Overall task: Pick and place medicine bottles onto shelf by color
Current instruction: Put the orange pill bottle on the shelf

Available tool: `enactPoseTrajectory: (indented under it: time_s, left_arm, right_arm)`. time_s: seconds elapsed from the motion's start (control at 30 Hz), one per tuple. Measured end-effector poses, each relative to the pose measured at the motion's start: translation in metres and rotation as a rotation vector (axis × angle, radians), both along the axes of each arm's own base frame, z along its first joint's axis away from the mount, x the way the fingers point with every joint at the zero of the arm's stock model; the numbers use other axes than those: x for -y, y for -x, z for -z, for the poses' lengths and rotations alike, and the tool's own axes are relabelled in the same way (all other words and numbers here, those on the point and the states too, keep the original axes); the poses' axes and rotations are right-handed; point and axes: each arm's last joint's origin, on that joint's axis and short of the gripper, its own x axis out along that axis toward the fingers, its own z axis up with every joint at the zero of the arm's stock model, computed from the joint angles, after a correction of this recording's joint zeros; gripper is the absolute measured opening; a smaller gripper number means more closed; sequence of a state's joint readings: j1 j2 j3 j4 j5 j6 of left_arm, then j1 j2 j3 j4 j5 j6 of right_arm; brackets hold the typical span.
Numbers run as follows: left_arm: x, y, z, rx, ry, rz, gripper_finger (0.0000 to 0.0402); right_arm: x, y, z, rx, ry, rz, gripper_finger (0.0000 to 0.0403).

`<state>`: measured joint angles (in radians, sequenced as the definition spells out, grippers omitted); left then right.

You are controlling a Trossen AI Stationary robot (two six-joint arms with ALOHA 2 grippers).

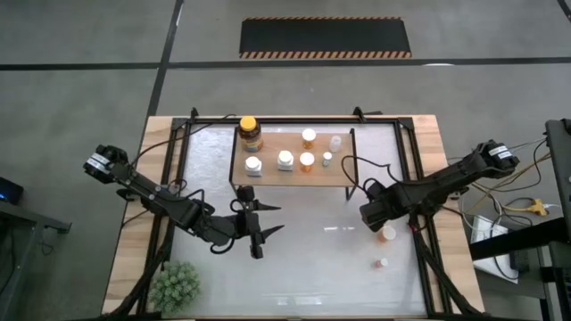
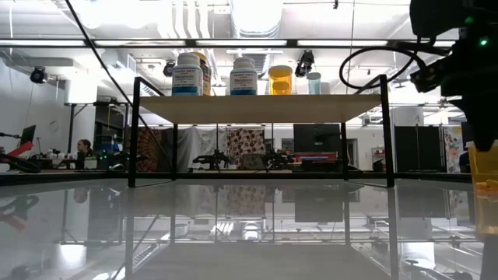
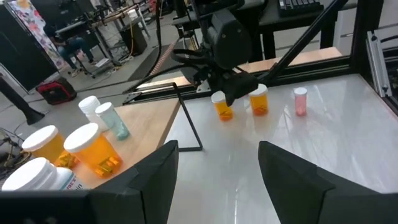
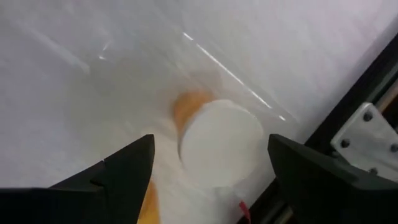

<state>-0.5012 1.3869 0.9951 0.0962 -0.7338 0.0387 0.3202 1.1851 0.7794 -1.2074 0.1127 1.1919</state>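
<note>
High view: glossy pale bench [image 1: 303, 267] with wooden edges, set on a grey floor beside a black mat with striped borders [image 1: 325, 38]. Light-wood shelf [image 1: 268, 143] toward the far middle, carrying an amber jar with yellow-orange lid [image 1: 250, 133], two white bottles [image 1: 254, 166] [image 1: 285, 160], two orange pale-capped bottles [image 1: 309, 136] [image 1: 307, 161] and two tiny pale ones [image 1: 336, 142] [image 1: 327, 158]. No writing legible from here. Green bushy plant [image 1: 175, 284] at the near left corner. Left gripper [image 1: 259, 226] high over the bench in front of the shelf, fingers parted, holding nothing. Right gripper [image 1: 376, 216] near the right edge, just beside an orange bottle [image 1: 387, 234] standing on the bench; a small pinkish bottle [image 1: 382, 264] nearer the front.

Low view: shelf board [image 2: 257, 98] on thin black legs, white bottles [image 2: 188, 75] [image 2: 243, 76] with blue labels, print too small to read; orange bottle [image 2: 280, 80] and pale one [image 2: 313, 82] alongside. Workshop room behind, ceiling lights, a person seated far left.

Left wrist view: own dark fingers [image 3: 155, 177] spread wide, empty; shelf bottles [image 3: 93, 146] close by, right arm beyond over two orange bottles [image 3: 222, 106] [image 3: 259, 101], pink one [image 3: 300, 101] apart.

Right wrist view: fingers [image 4: 127, 171] spread wide either side of a white-capped orange bottle [image 4: 217, 140], not gripping it.
</note>
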Motion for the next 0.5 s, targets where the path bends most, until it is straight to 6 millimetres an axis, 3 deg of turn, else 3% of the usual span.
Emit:
enactPoseTrajectory:
  time_s: [0.5]
  left_arm:
    - [0.0012, 0.0006, 0.0001, -0.001, 0.0, 0.004, 0.0206]
  right_arm:
    - [0.0006, -0.0023, 0.0079, 0.051, 0.031, -0.009, 0.0243]
